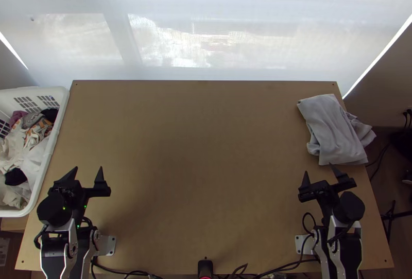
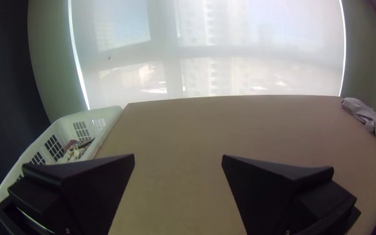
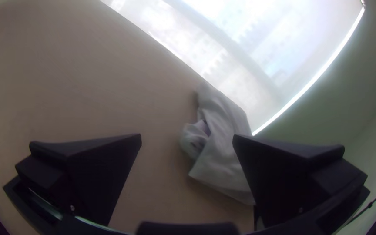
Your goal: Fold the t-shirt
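Observation:
A light grey t-shirt (image 1: 335, 129) lies loosely folded and rumpled at the table's far right edge, part of it hanging past that edge. The right gripper (image 1: 323, 174) stands open just nearer than the cloth, with nothing between its fingers. At the table's near left the left gripper (image 1: 86, 172) is open and empty, far from the shirt. The left wrist view has the left gripper (image 2: 178, 159) wide apart over bare wood, the shirt (image 2: 364, 114) off at the side. In the right wrist view the shirt (image 3: 223, 139) lies beyond the right gripper (image 3: 187, 138).
A white laundry basket (image 1: 55, 142) holding mixed clothes stands against the table's left edge. Bare wood of the table (image 1: 201, 150) spreads between the two arms. Cables (image 1: 278, 268) run along the near edge, by a small black device (image 1: 205, 267). A pale blind hangs behind.

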